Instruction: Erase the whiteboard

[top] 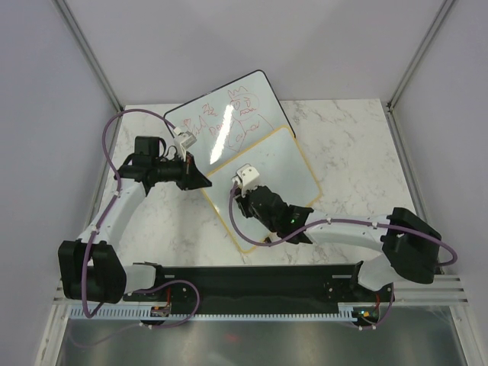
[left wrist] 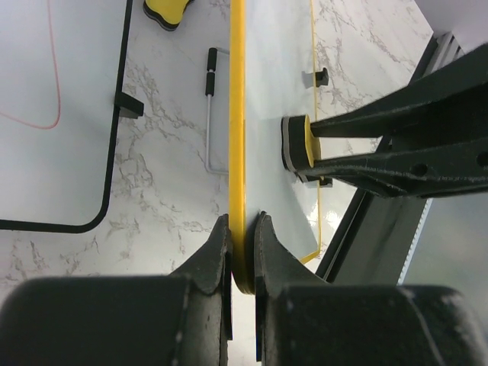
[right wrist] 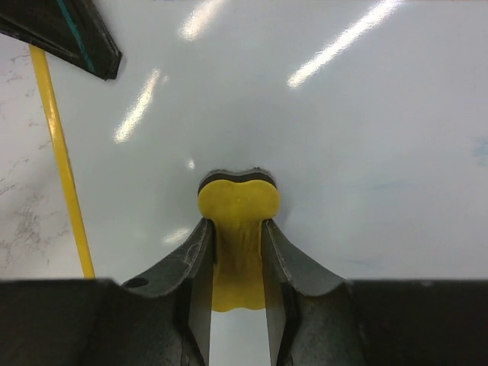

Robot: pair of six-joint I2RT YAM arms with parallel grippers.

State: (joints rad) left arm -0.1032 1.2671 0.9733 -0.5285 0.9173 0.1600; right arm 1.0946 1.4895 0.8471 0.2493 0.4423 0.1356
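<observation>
"Marble-patterned counter (top: 351, 152), pale walls (top: 305, 38) on three sides, metal posts (top: 84, 46) at the far corners. What lies on it?"

"Biggest is a black-framed board (top: 221, 103) with red scribbles at the far edge. The whiteboard (top: 286, 164), yellow-framed, sits mid-counter just in front of it, their edges meeting in the top view."

"And the arms?"

"The left fingers (left wrist: 242, 232) are clamped narrow on the whiteboard's yellow frame. The right fingers (right wrist: 235, 229) pinch a yellow eraser (right wrist: 238, 194) pressed onto the white surface."

"Anything else around?"

"A second yellow eraser (left wrist: 168, 9), on the counter near the black-framed board."
</observation>
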